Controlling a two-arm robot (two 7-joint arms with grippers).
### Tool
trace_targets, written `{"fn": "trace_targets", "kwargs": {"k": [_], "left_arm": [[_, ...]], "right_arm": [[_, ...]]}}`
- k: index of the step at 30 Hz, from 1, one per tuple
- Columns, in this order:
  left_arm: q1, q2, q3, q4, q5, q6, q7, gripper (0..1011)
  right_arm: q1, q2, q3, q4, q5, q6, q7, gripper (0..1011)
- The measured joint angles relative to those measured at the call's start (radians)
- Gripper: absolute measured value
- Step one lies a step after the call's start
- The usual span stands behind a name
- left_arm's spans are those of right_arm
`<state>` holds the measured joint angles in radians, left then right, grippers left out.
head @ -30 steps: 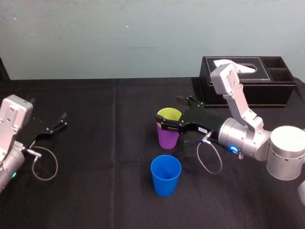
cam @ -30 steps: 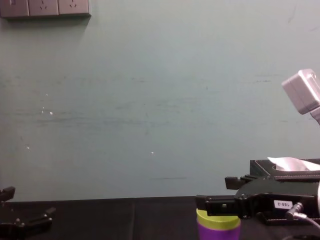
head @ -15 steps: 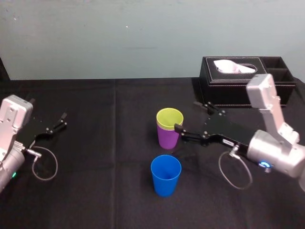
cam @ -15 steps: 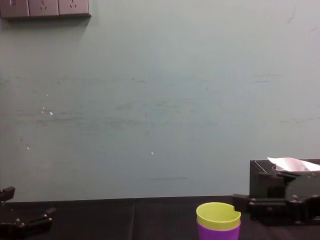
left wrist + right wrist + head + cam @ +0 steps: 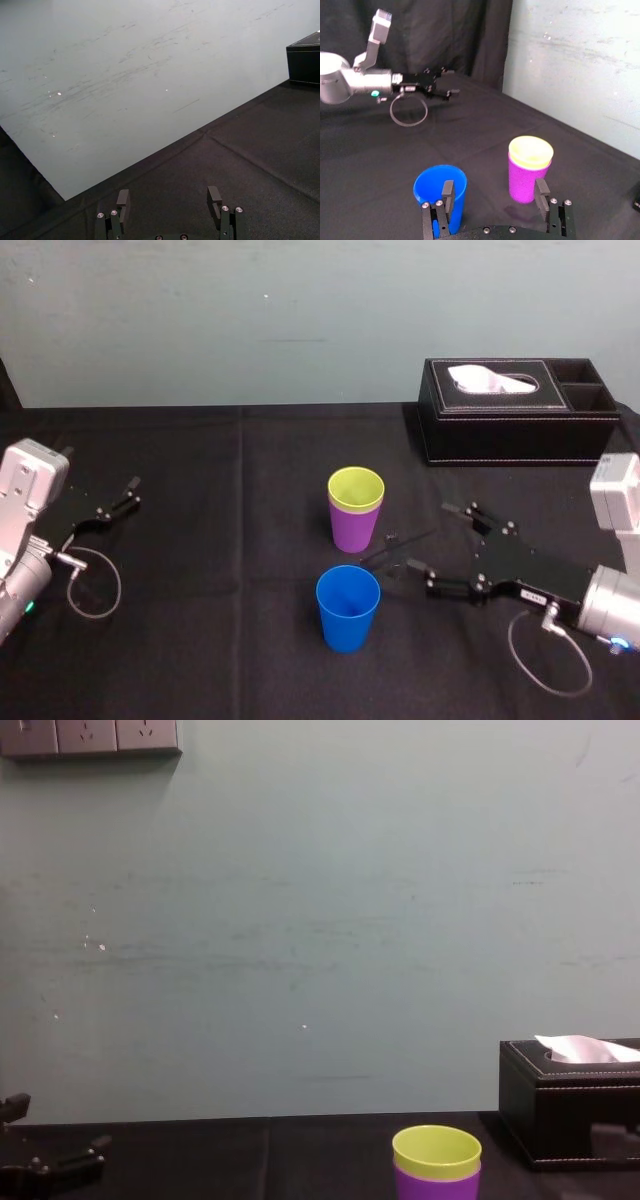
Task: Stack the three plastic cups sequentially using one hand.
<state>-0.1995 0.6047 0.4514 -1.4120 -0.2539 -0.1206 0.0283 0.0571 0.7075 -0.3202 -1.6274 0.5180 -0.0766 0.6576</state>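
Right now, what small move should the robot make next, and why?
Probably shift the right gripper leftward to the blue cup until its open jaws straddle it. The yellow-green cup already sits inside the purple cup, the blue one stands alone, and the left gripper is parked at the far left.

A black tissue box [image 5: 515,425] with a white tissue [image 5: 490,378] poking from its top sits at the far right corner of the black-draped desk [image 5: 220,540], before a pale green wall [image 5: 300,920] bearing sockets [image 5: 90,735].
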Motion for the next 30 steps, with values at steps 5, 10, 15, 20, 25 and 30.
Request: {"fn": "trace_targets", "kwargs": {"k": [5,10,15,20,25,30], "left_arm": [[0.000,0.000,0.000,0.000,0.000,0.000,0.000,1010],[0.000,0.000,0.000,0.000,0.000,0.000,0.000,1010],[0.000,0.000,0.000,0.000,0.000,0.000,0.000,1010],[0.000,0.000,0.000,0.000,0.000,0.000,0.000,1010],[0.000,0.000,0.000,0.000,0.000,0.000,0.000,1010],[0.000,0.000,0.000,0.000,0.000,0.000,0.000,1010]], "right_arm": [[-0.022,0.016,-0.014,0.008,-0.020,-0.024,0.005,1003],[-0.028,0.014,-0.042,0.033,-0.043,-0.030,0.014,1003],[-0.023,0.004,-0.068,0.047,-0.065,-0.031,0.018,1002],[-0.006,-0.013,-0.097,0.059,-0.089,-0.031,0.022,1003],[0.008,-0.024,-0.114,0.067,-0.101,-0.027,0.026,1003],[0.023,-0.034,-0.131,0.075,-0.110,-0.022,0.029,1003]]}}
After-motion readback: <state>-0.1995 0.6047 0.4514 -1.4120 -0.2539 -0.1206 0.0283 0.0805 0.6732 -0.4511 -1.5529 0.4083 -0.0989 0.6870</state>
